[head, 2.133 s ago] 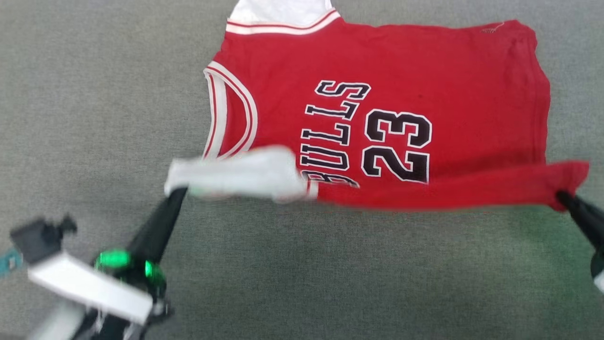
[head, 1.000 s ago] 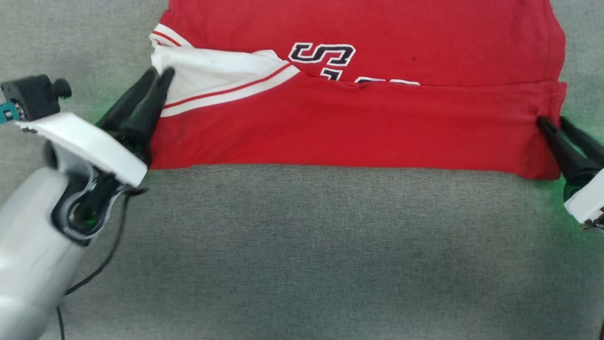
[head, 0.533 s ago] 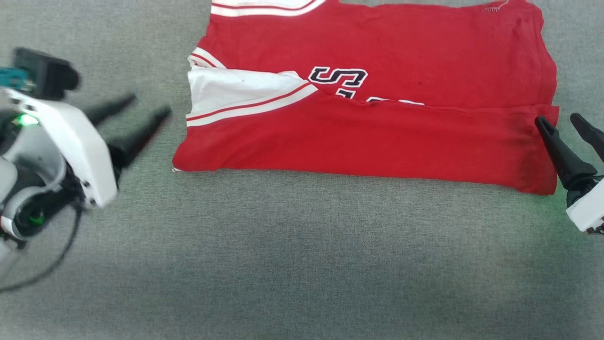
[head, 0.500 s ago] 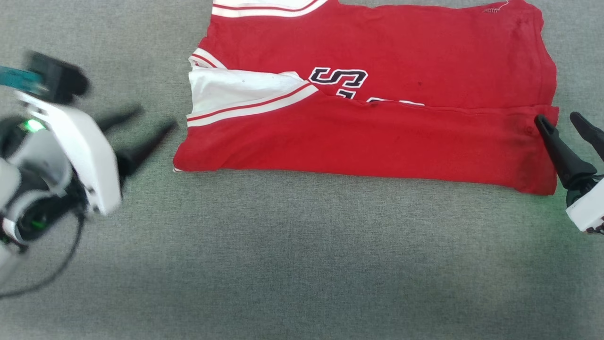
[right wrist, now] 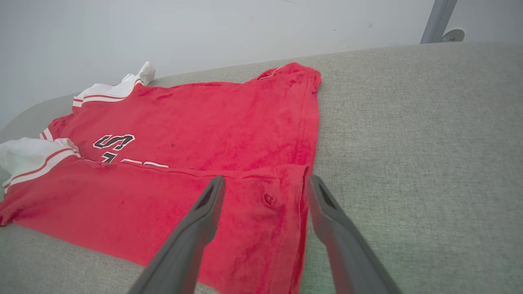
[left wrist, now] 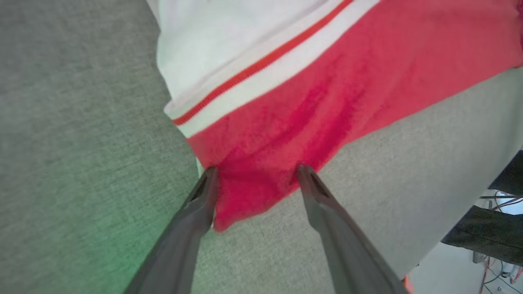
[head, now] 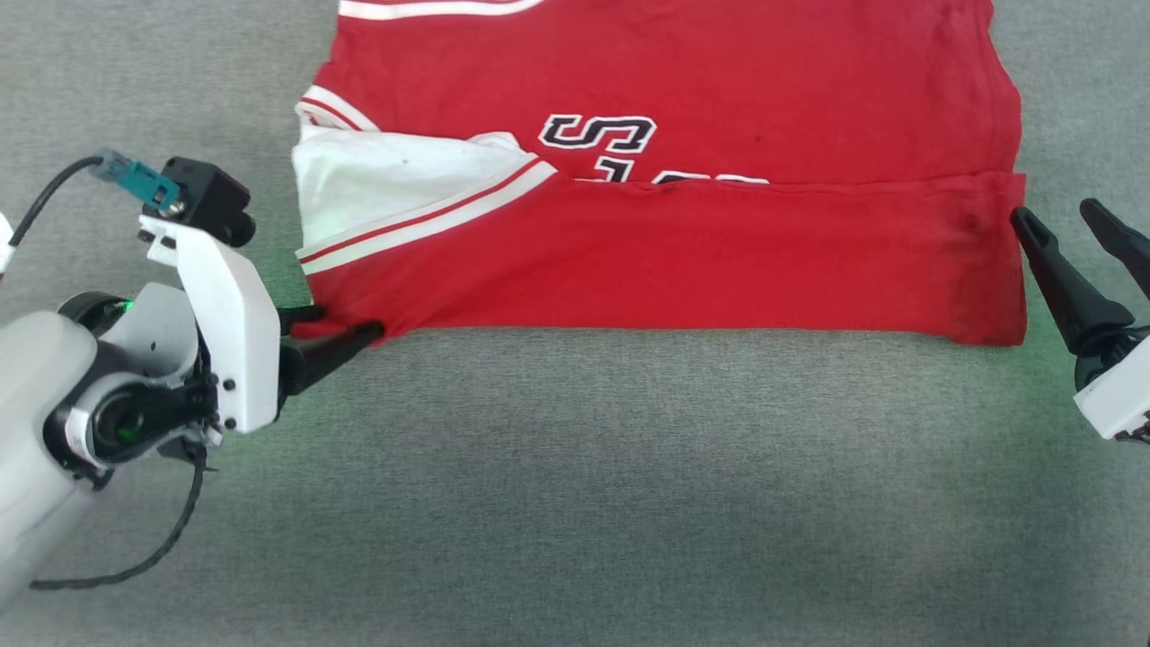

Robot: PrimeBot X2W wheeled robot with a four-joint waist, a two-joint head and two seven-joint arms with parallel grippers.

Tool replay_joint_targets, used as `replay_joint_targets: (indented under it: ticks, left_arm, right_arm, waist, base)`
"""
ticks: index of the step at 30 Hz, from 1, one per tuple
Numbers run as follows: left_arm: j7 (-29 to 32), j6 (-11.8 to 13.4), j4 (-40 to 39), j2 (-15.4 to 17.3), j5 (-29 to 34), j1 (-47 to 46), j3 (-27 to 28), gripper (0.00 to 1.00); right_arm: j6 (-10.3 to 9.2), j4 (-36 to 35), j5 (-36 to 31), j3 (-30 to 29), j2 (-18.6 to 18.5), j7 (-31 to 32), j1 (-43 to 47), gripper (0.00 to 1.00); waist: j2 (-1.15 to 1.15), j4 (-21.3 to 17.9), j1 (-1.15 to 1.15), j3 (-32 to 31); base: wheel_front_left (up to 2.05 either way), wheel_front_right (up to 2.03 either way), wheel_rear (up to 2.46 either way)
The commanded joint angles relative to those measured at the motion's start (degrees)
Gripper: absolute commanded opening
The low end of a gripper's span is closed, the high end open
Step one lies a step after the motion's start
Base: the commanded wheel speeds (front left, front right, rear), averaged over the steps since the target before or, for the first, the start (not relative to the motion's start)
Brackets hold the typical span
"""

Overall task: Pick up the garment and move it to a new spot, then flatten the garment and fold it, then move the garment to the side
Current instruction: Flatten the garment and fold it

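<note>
Garment (head: 674, 261) lies on the grey cushion (head: 584, 494), near edge folded over. Left gripper (head: 346, 325), spread wide, straddles its near left corner. Right gripper (head: 1053, 213), also spread, sits just beside the right edge.

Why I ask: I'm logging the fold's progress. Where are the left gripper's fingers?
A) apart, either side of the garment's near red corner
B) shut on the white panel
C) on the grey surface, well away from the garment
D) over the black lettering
A: in the left wrist view the left gripper has its fingers spread, with the red corner of the garment lying between them.
</note>
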Motion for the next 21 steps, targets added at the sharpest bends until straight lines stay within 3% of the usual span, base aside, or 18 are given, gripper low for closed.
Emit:
replay_joint_targets:
  ticks: [1, 8, 9, 10, 11, 12, 13, 14, 21]
  left_arm:
    - [1.39, -0.09, 2.71, -1.21, -0.55, -0.14, -0.94, 1.0]
    - [4.75, -1.2, 10.38, -3.65, 1.36, -0.36, -4.22, 1.0]
    - [5.07, -1.72, 10.87, -4.01, 1.32, -0.33, -4.48, 0.95]
    - [5.15, -2.02, 11.3, -4.3, 1.34, -0.41, -4.65, 0.77]
    - [5.21, -2.27, 11.75, -4.47, 1.42, -0.53, -4.76, 0.49]
    - [5.44, -2.66, 12.02, -4.76, 1.57, -0.61, -5.02, 0.39]
    - [5.46, -2.91, 12.22, -5.0, 1.73, -0.64, -5.19, 0.14]
    - [5.33, -3.19, 12.46, -5.24, 1.81, -0.65, -5.19, 0.0]
    - [4.59, -4.34, 13.04, -6.51, 1.47, -1.09, -4.75, 0.0]
  right_arm:
    - [-0.01, -0.55, -0.38, -0.18, 0.26, 0.25, -0.22, 1.0]
    - [-0.01, -2.09, -0.63, -0.44, 0.36, 0.94, -0.1, 1.0]
    - [-0.01, -2.3, -0.73, -0.43, 0.35, 1.16, -0.08, 1.0]
    - [-0.01, -2.52, -0.85, -0.46, 0.35, 1.35, -0.08, 1.0]
    - [-0.01, -2.77, -0.99, -0.39, 0.39, 1.33, -0.17, 1.0]
    - [-0.01, -3.1, -1.16, -0.24, 0.34, 1.63, -0.21, 1.0]
    - [-0.01, -3.43, -1.16, -0.13, 0.27, 1.96, -0.2, 1.0]
    - [-0.01, -3.75, -1.13, 0.02, 0.21, 2.01, -0.21, 1.0]
    - [-0.01, -5.34, -1.99, 1.34, -1.2, 4.06, -0.68, 1.0]
  waist:
    - [0.0, -0.69, 0.0, 0.6]
    - [0.0, -1.53, 0.0, 1.42]
    - [0.0, -1.58, 0.0, 1.54]
    - [0.0, -1.6, 0.0, 1.69]
    - [0.0, -1.64, 0.0, 1.84]
    - [0.0, -1.64, 0.0, 1.95]
    - [0.0, -1.6, 0.0, 2.07]
    - [0.0, -1.6, 0.0, 2.19]
    - [0.0, -1.66, 0.0, 3.0]
  base:
    - [0.0, 0.0, 0.0]
    - [0.0, 0.0, 0.0]
    - [0.0, 0.0, 0.0]
    - [0.0, 0.0, 0.0]
    - [0.0, 0.0, 0.0]
    - [0.0, 0.0, 0.0]
    - [0.0, 0.0, 0.0]
    - [0.0, 0.0, 0.0]
    - [0.0, 0.0, 0.0]
